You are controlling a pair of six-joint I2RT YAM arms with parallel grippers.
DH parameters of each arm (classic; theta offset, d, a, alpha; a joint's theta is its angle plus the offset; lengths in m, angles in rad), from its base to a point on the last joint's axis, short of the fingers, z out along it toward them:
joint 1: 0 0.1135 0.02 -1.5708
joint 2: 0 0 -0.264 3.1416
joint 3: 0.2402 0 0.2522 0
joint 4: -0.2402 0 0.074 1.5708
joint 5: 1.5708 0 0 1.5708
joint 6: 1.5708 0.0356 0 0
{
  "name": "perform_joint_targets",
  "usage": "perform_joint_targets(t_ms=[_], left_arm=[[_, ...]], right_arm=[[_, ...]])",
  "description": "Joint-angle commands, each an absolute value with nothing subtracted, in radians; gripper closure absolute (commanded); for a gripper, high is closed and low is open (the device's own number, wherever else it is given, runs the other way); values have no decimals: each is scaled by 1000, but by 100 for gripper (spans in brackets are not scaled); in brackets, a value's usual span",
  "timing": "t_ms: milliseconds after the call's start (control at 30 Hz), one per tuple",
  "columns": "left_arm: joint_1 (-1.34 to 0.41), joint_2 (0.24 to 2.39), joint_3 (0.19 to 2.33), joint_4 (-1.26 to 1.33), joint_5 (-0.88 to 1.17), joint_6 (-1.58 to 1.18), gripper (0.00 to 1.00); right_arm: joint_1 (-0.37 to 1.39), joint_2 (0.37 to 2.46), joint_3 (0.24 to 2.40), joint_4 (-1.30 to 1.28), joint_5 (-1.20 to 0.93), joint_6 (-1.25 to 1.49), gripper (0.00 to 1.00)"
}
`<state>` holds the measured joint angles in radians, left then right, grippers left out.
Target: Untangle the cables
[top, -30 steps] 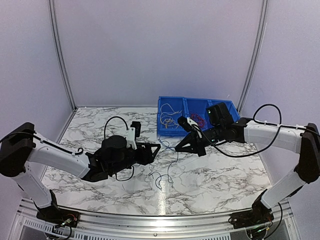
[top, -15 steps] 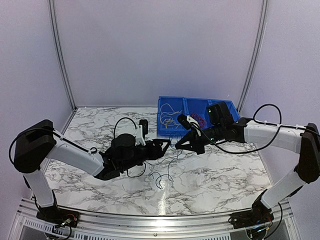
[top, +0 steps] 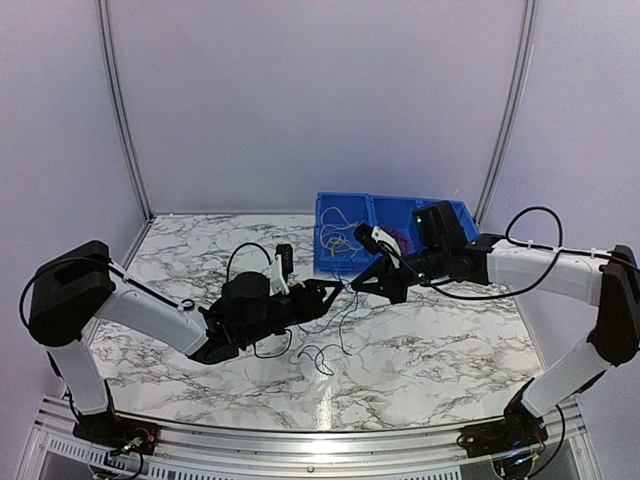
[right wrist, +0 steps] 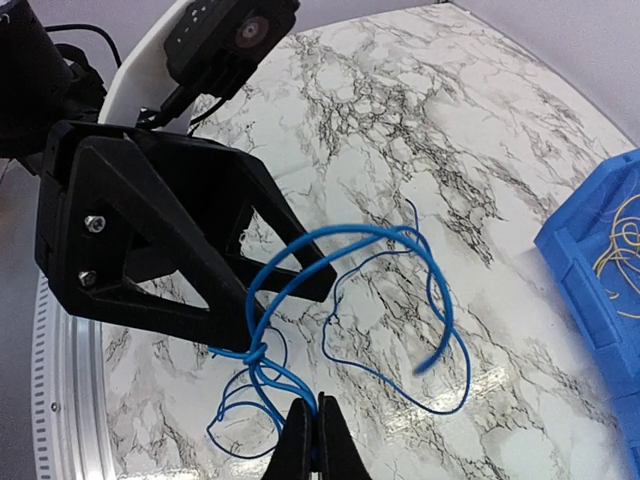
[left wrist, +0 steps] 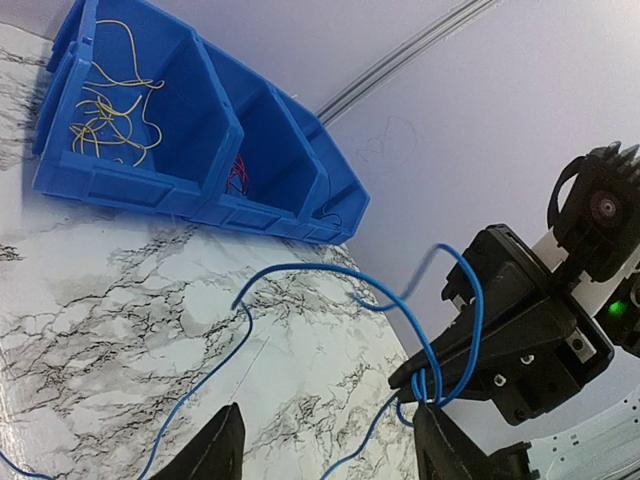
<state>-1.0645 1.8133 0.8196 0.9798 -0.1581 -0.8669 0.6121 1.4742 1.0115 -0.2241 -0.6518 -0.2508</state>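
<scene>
Where the two hands nearly meet above the middle of the bench, the dark blue cables (right wrist: 257, 352) hang in a loose tangle. Some loops are lifted in the air, and the rest trail down onto the marble just near of the hands. A small knot shows in the right wrist view, with two arcs of wire rising out of it and curling over to the right.

The right hand (right wrist: 316, 440) has its fingers pressed together on these blue cables just below the knot. It reaches in from the right and points left. The left hand (left wrist: 328, 415) faces it from the other side, very close, with its fingers spread apart. One blue strand passes up between them, and whether it touches either finger cannot be told.

Far of the hands stands a row of blue bins (top: 345, 266) against the back wall. Yellow-white cables (left wrist: 100, 110) lie in the left compartment and red cables (left wrist: 237, 176) in the middle one. The contents of the right compartment are too small to make out. The marble-patterned bench (top: 450, 340) carries it all.
</scene>
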Motion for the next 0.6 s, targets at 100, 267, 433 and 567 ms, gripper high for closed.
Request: perform_joint_targets(t_ms=[100,267,433,567], left_arm=[[-1080,1807,814,1018,-183,-934,41],[-1081,1820,816,1005,-184,-958,41],[-1083,1857,866,1006,-170,-966,41],[-1083,1887,897,1006,-178,-963,43]], right_arm=[[608,1483,1058,-190,-560,-223,100],[609,1487,1074,-197,-504,-214,100],[609,1493,1085,-201,-516,-212,100],[612,1484,1080,-202,-512,-218,100]])
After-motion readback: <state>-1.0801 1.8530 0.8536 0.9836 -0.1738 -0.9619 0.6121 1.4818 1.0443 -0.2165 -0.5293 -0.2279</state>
